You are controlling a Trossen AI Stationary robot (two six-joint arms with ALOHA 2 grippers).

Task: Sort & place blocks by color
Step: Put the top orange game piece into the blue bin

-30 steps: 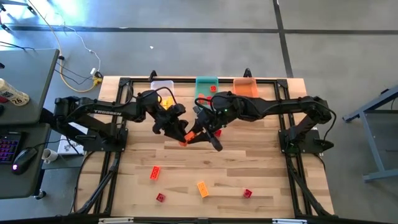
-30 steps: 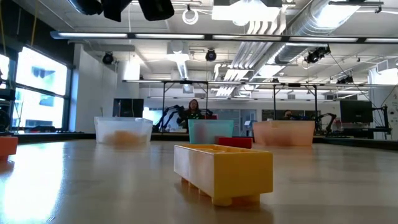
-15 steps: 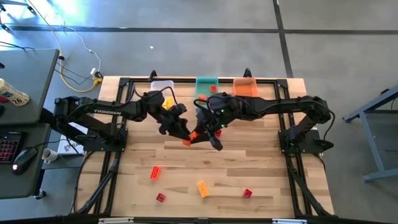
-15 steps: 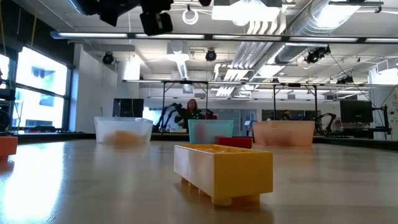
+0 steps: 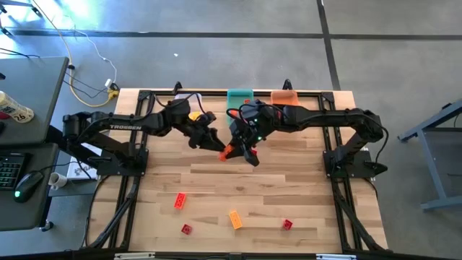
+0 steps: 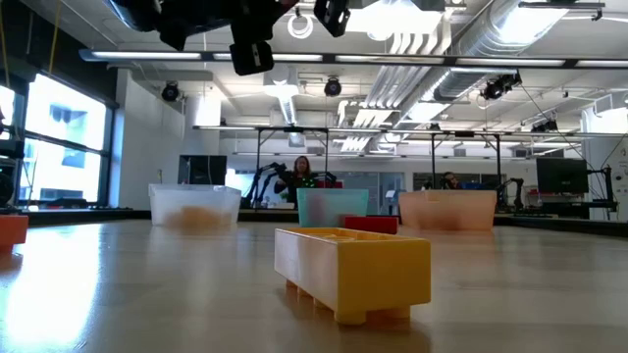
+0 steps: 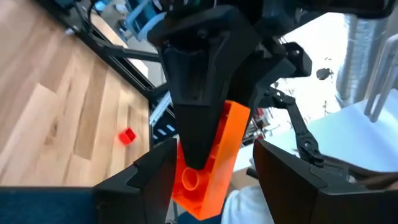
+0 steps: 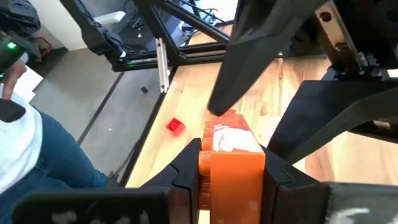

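Observation:
An orange block hangs in the air over the far middle of the table, between both grippers. My right gripper comes from the right and is shut on it. My left gripper comes from the left and is open. Its fingers stand on either side of the block; I cannot tell whether one touches it. Loose blocks rest flat on the near half of the table: a red-orange one, a red one, an orange one and a red one. My right gripper pinches the orange block between its two fingers, one on each long side. It comes slanting down from the table's right and far side. The block is lifted clear of the table, and its free end sticks out toward my left gripper.
A teal bin and an orange bin stand at the far edge; my left arm covers the place left of them. In the low view a yellow block lies close by, with a red one behind it. A person stands at the table's near side.
Both grippers have moved together toward the table's far edge and a little to the right, and the orange block has gone with them, staying in the air between them.

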